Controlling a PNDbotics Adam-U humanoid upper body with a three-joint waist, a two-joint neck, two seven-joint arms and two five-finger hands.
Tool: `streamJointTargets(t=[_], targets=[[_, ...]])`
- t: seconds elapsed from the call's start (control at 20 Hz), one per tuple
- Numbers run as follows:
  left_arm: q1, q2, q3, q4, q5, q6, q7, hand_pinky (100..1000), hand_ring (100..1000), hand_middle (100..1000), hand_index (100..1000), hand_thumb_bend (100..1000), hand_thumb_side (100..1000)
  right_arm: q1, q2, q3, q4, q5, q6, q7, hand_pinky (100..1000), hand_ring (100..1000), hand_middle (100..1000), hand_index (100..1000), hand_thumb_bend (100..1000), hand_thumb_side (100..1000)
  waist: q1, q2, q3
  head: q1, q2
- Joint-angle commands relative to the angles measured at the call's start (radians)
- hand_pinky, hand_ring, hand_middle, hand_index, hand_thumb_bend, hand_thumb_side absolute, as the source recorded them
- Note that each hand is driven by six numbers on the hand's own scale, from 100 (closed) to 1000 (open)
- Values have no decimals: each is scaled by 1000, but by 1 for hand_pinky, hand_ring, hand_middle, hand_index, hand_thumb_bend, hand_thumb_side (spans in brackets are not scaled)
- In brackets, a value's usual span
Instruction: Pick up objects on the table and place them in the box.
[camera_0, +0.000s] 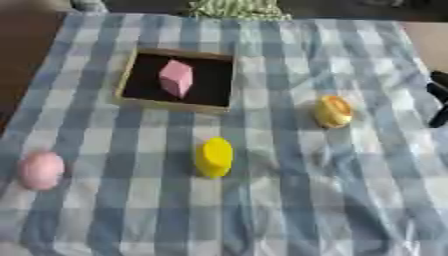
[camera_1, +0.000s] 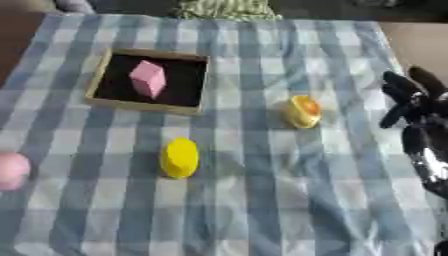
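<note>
Right hand (camera_0: 438, 100) barely in left eye view: only dark fingers poking in at right edge, rest cut off, finger state not readable from this view. Left hand absent from both views. Bench (camera_0: 289, 200) covered in blue-and-white check cloth, near edge cut by frame bottom. Box (camera_0: 131, 75), wooden rim, dark inside, at upper left of cloth; pink block (camera_0: 176, 77) inside, standing tilted. Yellow block (camera_0: 214, 157) on cloth below box, well apart from it. Yellow-orange piece (camera_0: 333, 111) right of box, lying on its side, exact shape hard to make out. Pink round piece (camera_0: 41, 170) near left edge, blurred, shape unclear.

Right eye view: right hand shown more fully at right edge, black fingers spread and relaxed, pointing up and away, nothing held. Forearm (camera_1: 429, 160) entering from lower right, black with silver glints, partly cut by frame edge. Hand right of yellow-orange piece, apart from it, not touching. Hand raised above cloth, not touching it. Pink round piece here half cut off by left edge. Striped green-white fabric (camera_1: 227, 7) at far edge, mostly out of frame, identity unclear.
</note>
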Motion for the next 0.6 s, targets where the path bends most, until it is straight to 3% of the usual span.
streamJointTargets(t=[0.05, 0.35, 0.6], targets=[[-8, 18, 1, -16, 3, -1, -4, 785, 940, 833, 847, 100, 567, -4, -12, -1, -20, 2, -4, 10, 1000, 1000, 487, 1000, 100, 470, -12, -2, -1, 0, 4], [-7, 20, 1, -16, 3, -1, -5, 786, 941, 833, 847, 100, 567, 3, -38, 4, -20, -2, -23, 9, 1000, 1000, 490, 1000, 100, 470, -14, -2, 1, 7, 4], [-8, 27, 1, -13, 2, -6, -4, 786, 942, 833, 847, 100, 568, 15, -135, 17, -20, 5, -76, -13, 1000, 1000, 503, 1000, 100, 470, -16, -3, 4, 16, 4]])
